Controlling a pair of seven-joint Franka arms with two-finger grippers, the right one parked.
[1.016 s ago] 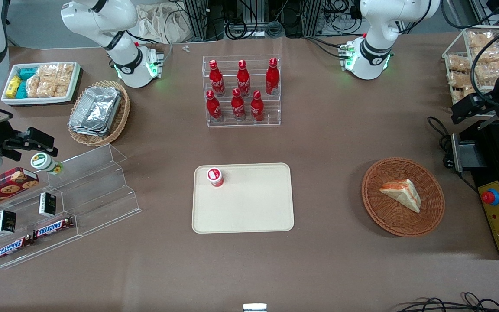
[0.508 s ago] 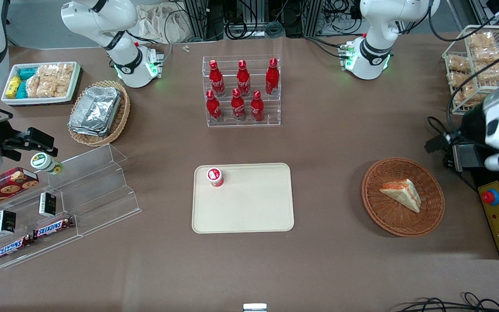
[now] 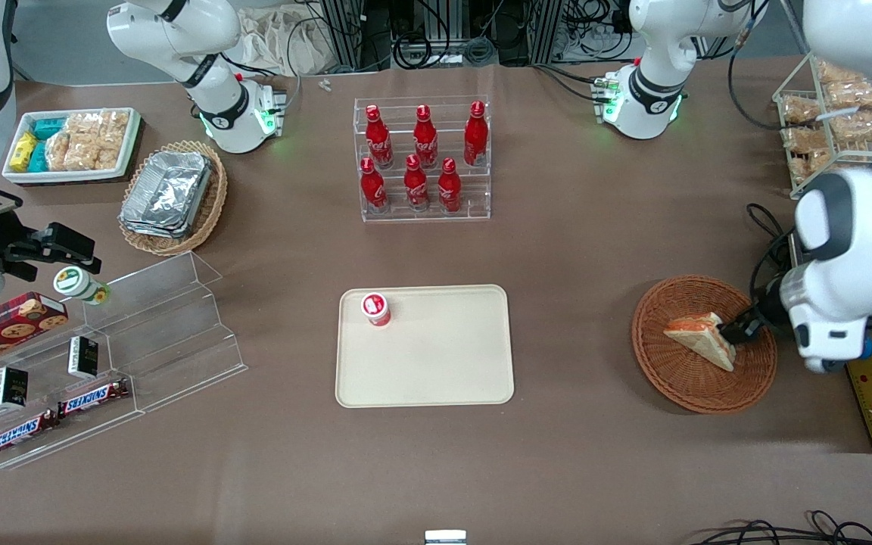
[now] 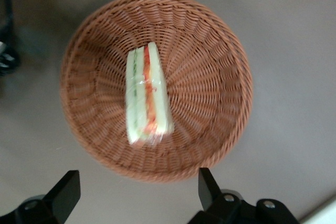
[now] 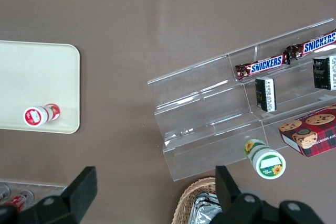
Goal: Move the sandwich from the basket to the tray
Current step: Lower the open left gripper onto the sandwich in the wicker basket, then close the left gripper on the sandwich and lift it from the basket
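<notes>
The sandwich (image 3: 701,339) lies on its side in the round reddish-brown basket (image 3: 678,386) toward the working arm's end of the table. The left wrist view shows the sandwich (image 4: 147,98) with its orange-red and green filling up, in the basket (image 4: 210,77). My left gripper (image 3: 739,329) hangs above the basket, over the sandwich's end, open and empty. Its fingers (image 4: 65,192) stand wide apart, above the basket's rim. The cream tray (image 3: 436,356) lies mid-table, with a small red-and-white bottle (image 3: 376,309) standing in one corner.
A black control box with a red button (image 3: 871,378) sits beside the basket. A wire rack of snack bags (image 3: 833,113) stands farther from the camera. A rack of red bottles (image 3: 422,159) stands farther back than the tray. A clear stepped shelf (image 3: 141,348) lies toward the parked arm's end.
My left arm has swung down from near the wire snack rack to above the basket. The sandwich, basket and tray have not moved.
</notes>
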